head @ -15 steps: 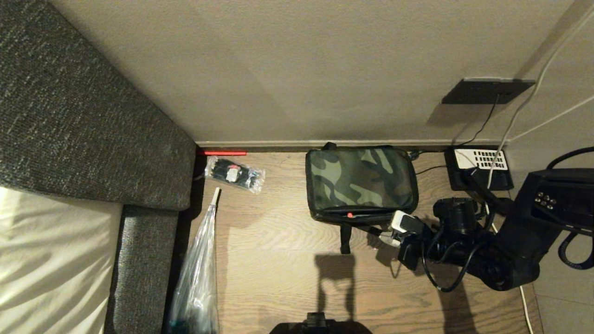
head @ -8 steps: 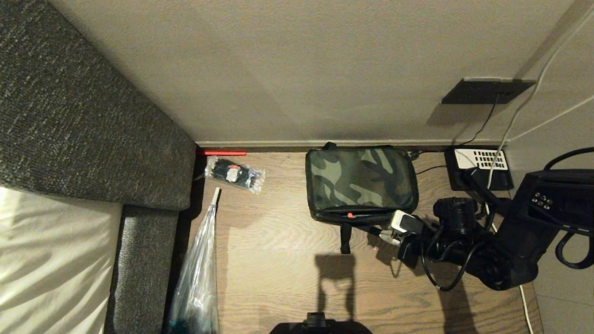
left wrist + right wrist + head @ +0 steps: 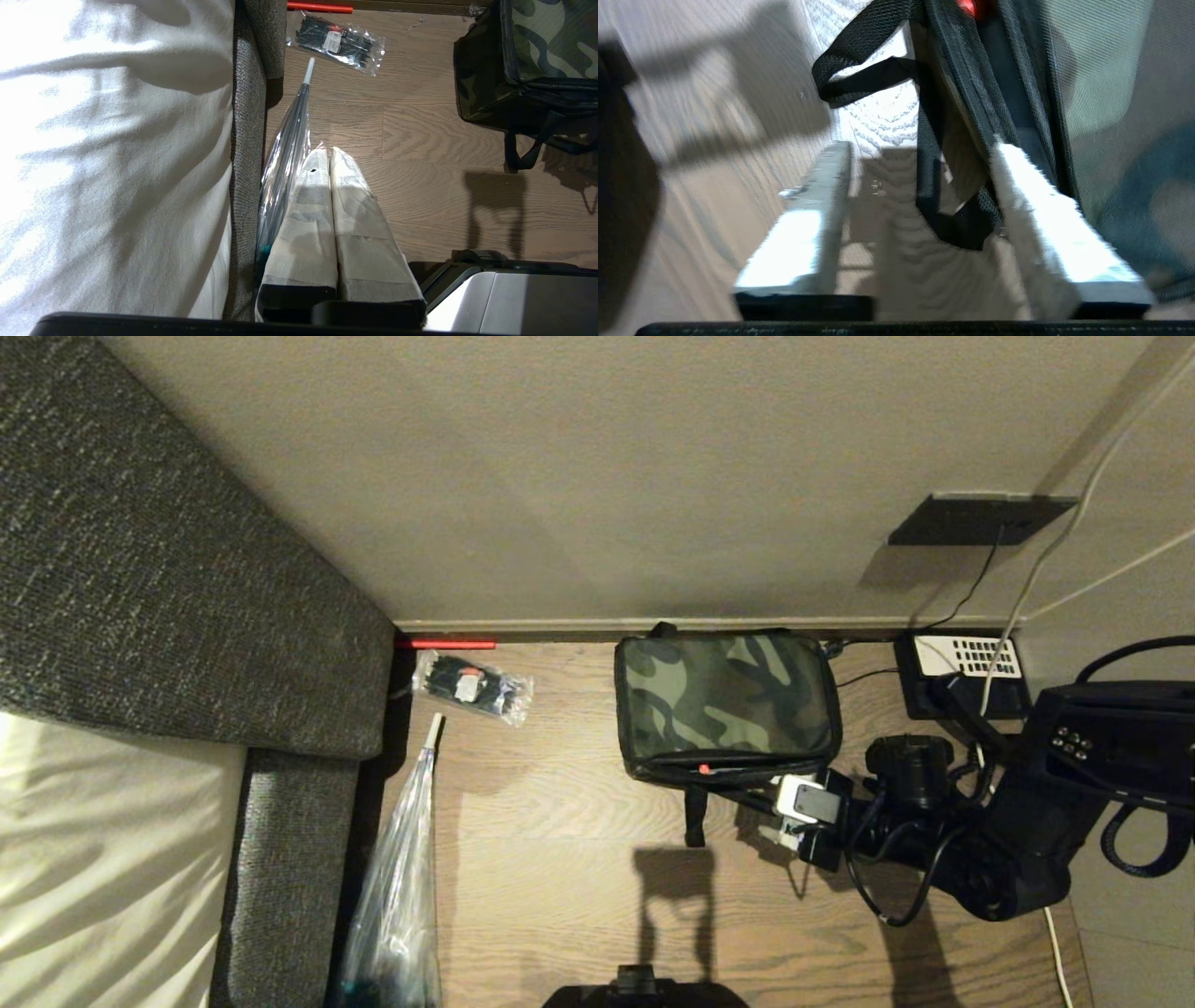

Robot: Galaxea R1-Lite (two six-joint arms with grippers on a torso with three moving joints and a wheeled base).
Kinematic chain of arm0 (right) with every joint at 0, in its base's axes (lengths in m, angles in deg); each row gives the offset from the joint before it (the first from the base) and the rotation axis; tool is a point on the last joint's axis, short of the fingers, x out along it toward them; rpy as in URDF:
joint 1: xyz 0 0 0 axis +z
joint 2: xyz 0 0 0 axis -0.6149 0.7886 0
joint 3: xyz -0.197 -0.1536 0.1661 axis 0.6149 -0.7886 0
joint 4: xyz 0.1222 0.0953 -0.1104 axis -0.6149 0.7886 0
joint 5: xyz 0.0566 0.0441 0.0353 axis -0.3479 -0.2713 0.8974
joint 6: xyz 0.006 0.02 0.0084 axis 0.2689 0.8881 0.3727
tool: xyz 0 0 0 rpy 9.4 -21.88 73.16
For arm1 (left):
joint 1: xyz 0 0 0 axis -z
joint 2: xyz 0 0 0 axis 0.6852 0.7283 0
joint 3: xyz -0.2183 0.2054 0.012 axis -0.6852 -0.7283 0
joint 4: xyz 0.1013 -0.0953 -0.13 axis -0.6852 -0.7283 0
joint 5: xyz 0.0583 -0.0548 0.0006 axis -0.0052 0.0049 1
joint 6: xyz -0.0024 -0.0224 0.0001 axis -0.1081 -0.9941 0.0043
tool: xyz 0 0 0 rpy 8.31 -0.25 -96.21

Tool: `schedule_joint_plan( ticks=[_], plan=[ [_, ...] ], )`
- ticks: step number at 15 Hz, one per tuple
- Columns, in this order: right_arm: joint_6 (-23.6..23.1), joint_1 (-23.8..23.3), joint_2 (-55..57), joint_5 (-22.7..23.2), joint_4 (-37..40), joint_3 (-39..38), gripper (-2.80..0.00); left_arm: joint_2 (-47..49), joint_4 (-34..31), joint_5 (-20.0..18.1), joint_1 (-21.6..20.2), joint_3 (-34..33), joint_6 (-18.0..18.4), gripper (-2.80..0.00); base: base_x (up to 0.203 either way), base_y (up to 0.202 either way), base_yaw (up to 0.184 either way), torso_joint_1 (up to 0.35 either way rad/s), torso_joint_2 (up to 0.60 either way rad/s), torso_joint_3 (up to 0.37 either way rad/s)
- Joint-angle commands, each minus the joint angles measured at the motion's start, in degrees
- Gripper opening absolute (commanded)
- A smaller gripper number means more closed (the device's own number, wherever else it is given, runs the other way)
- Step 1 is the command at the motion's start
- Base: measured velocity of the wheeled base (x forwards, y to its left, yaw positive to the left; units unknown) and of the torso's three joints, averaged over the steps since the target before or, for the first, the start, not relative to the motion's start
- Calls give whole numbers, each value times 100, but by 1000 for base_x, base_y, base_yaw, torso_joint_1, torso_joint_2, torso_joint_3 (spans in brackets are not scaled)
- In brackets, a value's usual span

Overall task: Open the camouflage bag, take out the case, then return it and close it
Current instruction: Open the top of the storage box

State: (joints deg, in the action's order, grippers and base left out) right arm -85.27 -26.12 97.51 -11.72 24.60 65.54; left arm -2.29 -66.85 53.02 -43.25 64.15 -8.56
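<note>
I have the camouflage bag sitting on the wooden floor against the wall, lid down and flat, with a small red tab showing at its near edge. I cannot see the case in any view.

My right tool sits low at the bag's near right corner. In the right wrist view its two fingers stand apart, and a black strap of the bag hangs between them; neither finger is pressed onto it. The bag's black-trimmed side lies just beside one finger.

My left tool hangs well away from the bag, next to the bed, with its two padded fingers pressed together and holding nothing. Below it lies a clear plastic sleeve with a white tip.

Further back on the floor I see a small clear packet of black items, and a thin red strip at the skirting. To the right of the bag a black telephone with a white keypad panel rests by the wall.
</note>
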Motion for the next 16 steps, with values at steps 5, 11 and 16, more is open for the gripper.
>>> schedule_joint_plan(
  ticks=[5,11,16],
  plan=[
    [-637,77,380,-682,-313,610,0,0,0,2,0,0,-4,-280,0,0,0,0,0,0],
    [-645,294,703,-806,-331,1003,0,0,0,2,0,0,-4,-280,0,0,0,0,0,0],
    [-619,470,841,-824,-332,1009,0,0,0,2,0,0,-4,-280,0,0,0,0,0,0]
  ],
)
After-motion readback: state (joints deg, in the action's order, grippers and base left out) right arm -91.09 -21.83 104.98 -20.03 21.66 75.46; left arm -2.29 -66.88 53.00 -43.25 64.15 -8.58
